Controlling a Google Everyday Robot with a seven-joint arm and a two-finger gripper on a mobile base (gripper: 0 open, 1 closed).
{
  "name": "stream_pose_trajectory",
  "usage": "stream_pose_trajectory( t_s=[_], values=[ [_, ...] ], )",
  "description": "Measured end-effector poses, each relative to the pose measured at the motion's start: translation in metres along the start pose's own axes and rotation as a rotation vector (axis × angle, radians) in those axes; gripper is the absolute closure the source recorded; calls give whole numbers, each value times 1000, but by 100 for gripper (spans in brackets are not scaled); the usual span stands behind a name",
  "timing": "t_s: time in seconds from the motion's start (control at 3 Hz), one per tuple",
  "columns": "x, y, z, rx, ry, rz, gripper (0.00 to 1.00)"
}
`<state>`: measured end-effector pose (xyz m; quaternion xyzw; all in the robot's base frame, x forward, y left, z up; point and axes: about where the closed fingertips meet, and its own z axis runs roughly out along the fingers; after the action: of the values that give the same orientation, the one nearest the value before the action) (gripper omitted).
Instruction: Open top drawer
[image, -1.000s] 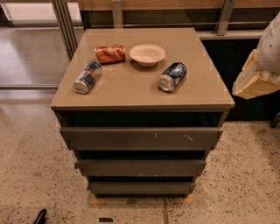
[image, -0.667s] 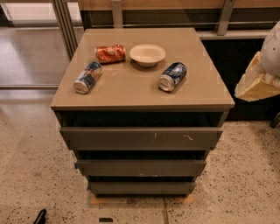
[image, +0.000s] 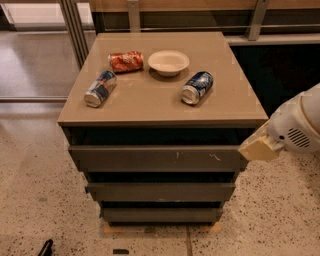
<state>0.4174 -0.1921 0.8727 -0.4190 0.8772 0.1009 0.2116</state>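
Note:
The top drawer is the widest of three dark grey-brown handleless fronts under the tan cabinet top. Small pale scratches mark its right half, and a dark gap shows above its upper edge. Two narrower drawer fronts sit below it. My gripper comes in from the right edge as a white arm body with a tan tip. The tip is level with the top drawer's right end, close beside it; I cannot tell if it touches.
On the cabinet top lie a blue-and-silver can, an orange can, a pale bowl and a dark blue can. A shelf and metal posts stand behind. Speckled floor surrounds the cabinet. A small black object lies bottom left.
My arm has moved down and slightly left, from beside the cabinet top to the level of the top drawer's right end. The drawers and the cans have not moved.

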Motion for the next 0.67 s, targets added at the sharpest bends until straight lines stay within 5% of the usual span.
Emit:
stream_pose_trajectory(
  t_s=[0.33, 0.67],
  values=[
    [5, 11, 62, -111, -152, 173, 100],
    [-22, 5, 92, -175, -307, 228, 100]
  ],
)
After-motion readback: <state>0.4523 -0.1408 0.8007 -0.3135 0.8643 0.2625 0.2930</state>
